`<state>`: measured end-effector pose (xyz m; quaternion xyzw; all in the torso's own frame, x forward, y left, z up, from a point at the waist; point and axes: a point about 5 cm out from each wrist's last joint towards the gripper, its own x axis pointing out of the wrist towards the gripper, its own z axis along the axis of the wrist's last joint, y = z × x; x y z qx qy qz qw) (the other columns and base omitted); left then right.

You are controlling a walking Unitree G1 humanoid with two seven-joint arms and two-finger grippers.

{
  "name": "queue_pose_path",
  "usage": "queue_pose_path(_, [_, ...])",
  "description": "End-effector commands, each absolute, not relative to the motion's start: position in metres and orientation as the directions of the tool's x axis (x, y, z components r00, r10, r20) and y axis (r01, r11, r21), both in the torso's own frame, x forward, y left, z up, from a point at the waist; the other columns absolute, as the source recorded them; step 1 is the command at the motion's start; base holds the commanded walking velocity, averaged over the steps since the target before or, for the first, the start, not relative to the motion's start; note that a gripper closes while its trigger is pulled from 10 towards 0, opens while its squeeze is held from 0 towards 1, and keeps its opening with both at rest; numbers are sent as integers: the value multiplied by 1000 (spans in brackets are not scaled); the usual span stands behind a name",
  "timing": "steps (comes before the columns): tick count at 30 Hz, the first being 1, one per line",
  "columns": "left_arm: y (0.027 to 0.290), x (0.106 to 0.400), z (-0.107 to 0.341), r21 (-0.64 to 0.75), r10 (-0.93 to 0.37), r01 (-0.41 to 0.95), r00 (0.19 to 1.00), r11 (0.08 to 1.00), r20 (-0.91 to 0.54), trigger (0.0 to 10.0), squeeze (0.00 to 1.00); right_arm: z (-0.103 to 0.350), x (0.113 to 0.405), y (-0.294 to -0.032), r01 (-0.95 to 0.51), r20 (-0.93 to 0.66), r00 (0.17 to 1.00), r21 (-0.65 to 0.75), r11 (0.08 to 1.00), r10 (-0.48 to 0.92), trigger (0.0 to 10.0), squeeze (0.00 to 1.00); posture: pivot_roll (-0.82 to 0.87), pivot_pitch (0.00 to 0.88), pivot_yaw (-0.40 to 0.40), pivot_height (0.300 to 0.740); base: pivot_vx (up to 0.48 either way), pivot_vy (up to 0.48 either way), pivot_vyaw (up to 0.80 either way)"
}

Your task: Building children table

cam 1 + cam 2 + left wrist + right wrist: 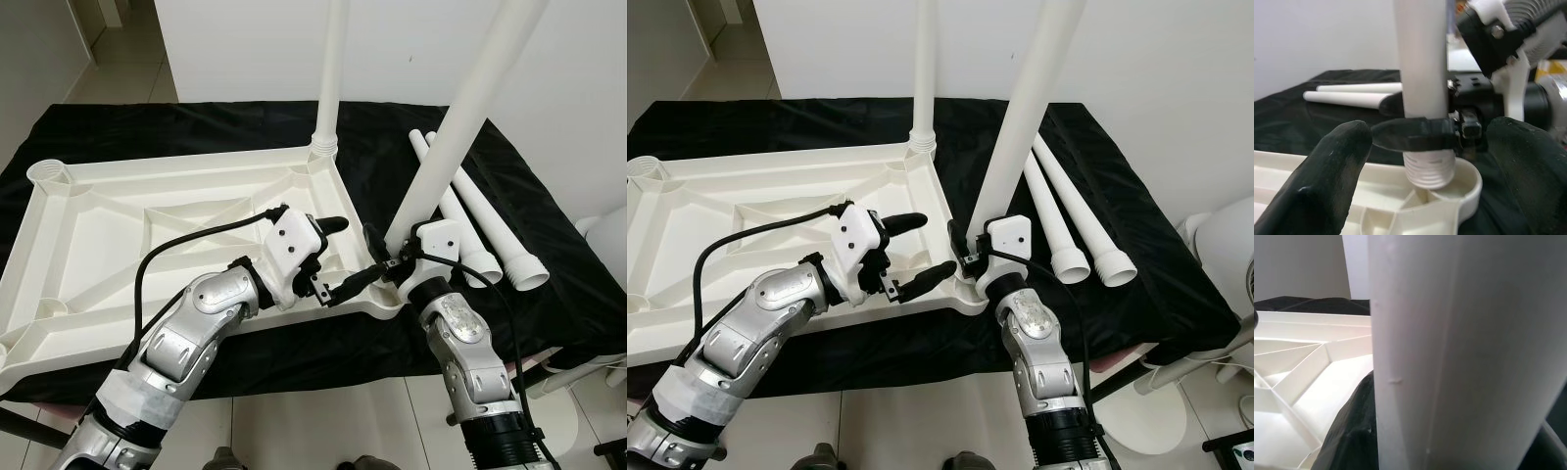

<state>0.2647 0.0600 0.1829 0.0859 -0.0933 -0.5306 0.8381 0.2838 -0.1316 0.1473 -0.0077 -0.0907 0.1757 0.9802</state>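
black-draped bench: right claw (384, 257) pinches white leg (460, 122); left claw (338, 257) spread.

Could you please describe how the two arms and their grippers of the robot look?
Both arms are made of silver metal segments with dark joints. The left arm has a white wrapping near its lower end, and a black cable loops along it. Each wrist carries a white housing. The left gripper and the right gripper both have long, rounded black fingers. A thin black cable runs along the right arm.
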Motion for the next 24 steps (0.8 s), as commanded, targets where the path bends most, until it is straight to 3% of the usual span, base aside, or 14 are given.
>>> queue_pose_path(1, [56,255,176,261,-967,934,254,246,3,10000,0,149,280,-135,-353,192,915,-42,935,354,10000,0,37,0,-42,740,0,0,0])
queue_pose_path(15, [62,249,169,266,-969,936,245,229,-27,10000,0,121,266,-129,-430,83,898,-46,902,432,10000,0,52,0,-40,740,0,0,0])
queue_pose_path(24, [63,247,169,267,-971,938,238,221,-33,10000,0,114,261,-140,-383,57,921,-38,923,384,10000,0,50,0,-40,740,0,0,0])
